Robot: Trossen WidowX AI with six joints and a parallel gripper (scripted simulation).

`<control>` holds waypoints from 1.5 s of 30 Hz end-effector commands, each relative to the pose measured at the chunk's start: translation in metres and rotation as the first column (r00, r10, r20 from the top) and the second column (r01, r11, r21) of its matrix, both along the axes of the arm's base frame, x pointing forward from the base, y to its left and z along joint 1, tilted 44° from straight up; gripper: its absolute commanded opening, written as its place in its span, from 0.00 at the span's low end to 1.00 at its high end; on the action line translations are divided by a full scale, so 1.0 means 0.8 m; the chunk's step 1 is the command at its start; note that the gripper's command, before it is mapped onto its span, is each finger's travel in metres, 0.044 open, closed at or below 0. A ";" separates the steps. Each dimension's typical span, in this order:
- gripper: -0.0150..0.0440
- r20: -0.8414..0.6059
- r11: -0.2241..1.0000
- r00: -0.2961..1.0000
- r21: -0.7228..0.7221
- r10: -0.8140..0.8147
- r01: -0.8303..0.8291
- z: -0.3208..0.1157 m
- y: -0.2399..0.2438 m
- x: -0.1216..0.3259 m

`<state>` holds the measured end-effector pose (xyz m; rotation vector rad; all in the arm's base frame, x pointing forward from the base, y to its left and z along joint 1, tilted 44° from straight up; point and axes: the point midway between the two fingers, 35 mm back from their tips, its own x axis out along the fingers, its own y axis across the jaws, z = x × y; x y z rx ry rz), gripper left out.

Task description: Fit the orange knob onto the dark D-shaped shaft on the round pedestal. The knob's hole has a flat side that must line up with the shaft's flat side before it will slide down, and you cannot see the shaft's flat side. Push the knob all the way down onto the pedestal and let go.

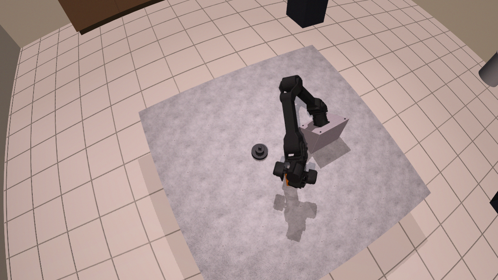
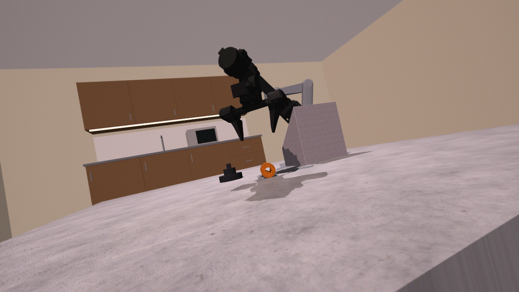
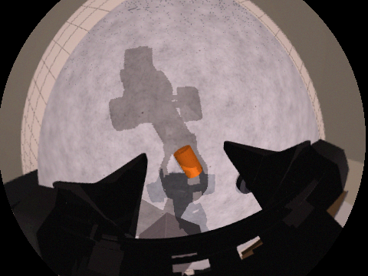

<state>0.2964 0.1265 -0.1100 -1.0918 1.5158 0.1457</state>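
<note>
The orange knob point(image 1: 287, 180) point(image 2: 262, 172) point(image 3: 188, 161) lies on its side on the table; its holed end faces the exterior view, and my arm mostly hides it in the top view. The dark round pedestal point(image 1: 255, 156) point(image 2: 230, 177) stands upright to the left of the knob in the top and exterior views, its short shaft point(image 1: 259, 148) point(image 2: 228, 165) pointing up. Its edge shows in the wrist view point(image 3: 243, 185), mostly behind the right finger. My gripper point(image 2: 258, 136) point(image 3: 186, 150) is open and empty, pointing down well above the knob. The shaft's flat side cannot be made out.
The pale block-shaped arm base point(image 1: 325, 139) point(image 2: 321, 134) stands beside the knob, to its right in the top and exterior views. The arm's shadow falls across the grey table point(image 1: 215, 139) point(image 2: 326, 225). Cabinets point(image 2: 108, 105) stand in the background.
</note>
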 end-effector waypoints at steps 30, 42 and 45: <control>1.00 -0.360 0.958 0.916 -0.152 0.174 -0.242 -0.051 -0.090 -0.026; 1.00 -0.361 0.958 0.916 -0.153 0.174 -0.242 -0.068 -0.107 -0.027; 1.00 -0.361 0.958 0.916 -0.154 0.173 -0.242 -0.072 -0.112 -0.027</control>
